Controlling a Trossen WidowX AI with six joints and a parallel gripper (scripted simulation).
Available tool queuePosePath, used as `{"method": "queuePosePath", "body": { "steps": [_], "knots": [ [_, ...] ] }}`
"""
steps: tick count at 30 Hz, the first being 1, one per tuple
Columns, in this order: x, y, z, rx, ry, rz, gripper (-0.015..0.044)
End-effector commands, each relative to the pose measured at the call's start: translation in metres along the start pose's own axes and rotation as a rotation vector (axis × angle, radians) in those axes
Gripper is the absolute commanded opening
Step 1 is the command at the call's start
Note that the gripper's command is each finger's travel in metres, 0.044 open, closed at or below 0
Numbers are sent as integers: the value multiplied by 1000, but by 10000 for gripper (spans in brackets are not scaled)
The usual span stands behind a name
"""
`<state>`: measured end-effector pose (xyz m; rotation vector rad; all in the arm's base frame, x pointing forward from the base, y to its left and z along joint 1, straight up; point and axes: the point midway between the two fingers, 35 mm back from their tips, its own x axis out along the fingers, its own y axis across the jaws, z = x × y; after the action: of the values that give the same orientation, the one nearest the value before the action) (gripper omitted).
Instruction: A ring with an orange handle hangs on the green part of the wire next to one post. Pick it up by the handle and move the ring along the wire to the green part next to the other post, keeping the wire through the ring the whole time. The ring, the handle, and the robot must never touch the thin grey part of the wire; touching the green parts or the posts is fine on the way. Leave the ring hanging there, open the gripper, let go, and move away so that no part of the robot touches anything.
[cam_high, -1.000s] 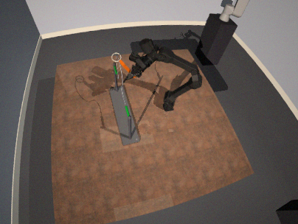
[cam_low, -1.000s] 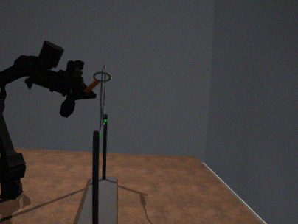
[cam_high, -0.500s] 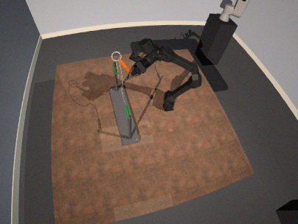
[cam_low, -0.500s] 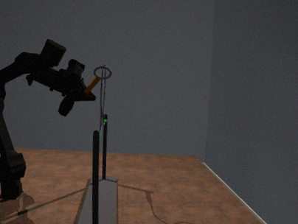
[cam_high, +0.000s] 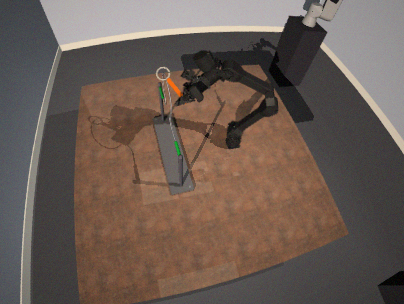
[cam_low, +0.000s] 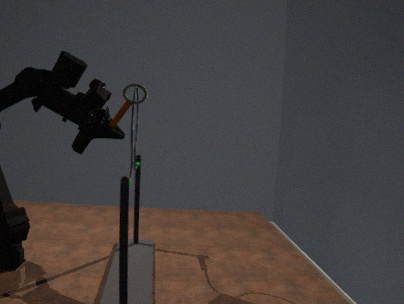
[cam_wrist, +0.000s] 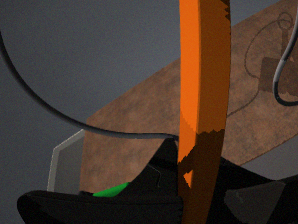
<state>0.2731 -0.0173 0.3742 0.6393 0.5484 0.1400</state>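
My gripper (cam_high: 183, 96) (cam_low: 111, 125) (cam_wrist: 174, 145) is shut on the orange handle (cam_high: 174, 87) (cam_low: 119, 114) (cam_wrist: 202, 76) of the ring (cam_high: 163, 73) (cam_low: 135, 93). The ring is high up, around the top of the thin grey wire (cam_high: 170, 107) (cam_low: 133, 130) that arches between two dark posts. The far post (cam_high: 162, 107) (cam_low: 137, 210) and the near post (cam_high: 179, 170) (cam_low: 124, 240) each carry a green part of the wire, the far one (cam_high: 161, 91) (cam_low: 137, 163) and the near one (cam_high: 176, 148) (cam_low: 130, 183). In the wrist view the ring's rim (cam_wrist: 40, 106) curves across the left.
The posts stand on a grey base plate (cam_high: 167, 145) (cam_low: 142, 275) on a brown mat (cam_high: 250, 200). The arm's base (cam_high: 233, 136) is right of the plate. A black pedestal (cam_high: 300, 47) stands at the back right.
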Motion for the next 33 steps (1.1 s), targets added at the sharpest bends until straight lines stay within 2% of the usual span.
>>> {"method": "queuePosePath", "body": {
  "steps": [1, 33],
  "knots": [
    [-1, 1, 1, -49, -10, -25, -150],
    [-1, -12, 4, -396, -54, -249, -150]
  ]
}}
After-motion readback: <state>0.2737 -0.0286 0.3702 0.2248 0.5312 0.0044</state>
